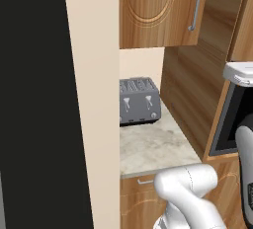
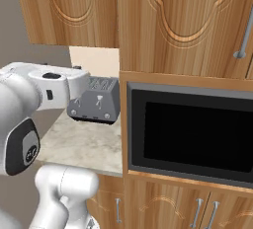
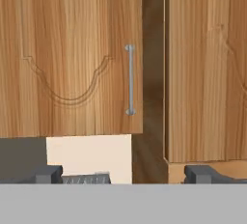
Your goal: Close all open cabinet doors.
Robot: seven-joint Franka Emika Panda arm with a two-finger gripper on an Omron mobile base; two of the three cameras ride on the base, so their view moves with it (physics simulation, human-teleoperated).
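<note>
Upper cabinet door (image 3: 72, 56) is medium-brown wood grain with a carved curvy arch line and a slim vertical silver handle (image 3: 130, 80) near its right edge. In the hand view it sits front and centre, with a dark gap between its right edge and the next panel (image 3: 205, 68); whether it is fully shut I cannot tell from here. The left base view shows the same door (image 1: 158, 8) hanging above the table, handle (image 1: 196, 6) on its right side. In the right base view two arch-carved doors show along the top: one at upper left (image 2: 69, 11) and one over the microwave (image 2: 183, 23), with a silver handle (image 2: 244, 30) at the far right edge.

End effector (image 3: 123, 174): two dark fingertips (image 3: 48, 174) stand wide apart at the bottom of the hand view, nothing between them, touching nothing, clear of the door.

Table (image 1: 153, 146) is a pale marbled top, set in a nook between a cream wall and a wooden side panel. A grey toaster (image 1: 139, 101) stands at the table's back edge, against the back wall; it also shows in the right base view (image 2: 96, 102), just left of the microwave. Black microwave (image 2: 190, 132) is built into the wood to the right of the table. Short lower doors (image 2: 197, 210) with small silver handles sit under it. A wide black surface (image 1: 32, 104) fills the left of the left base view.
</note>
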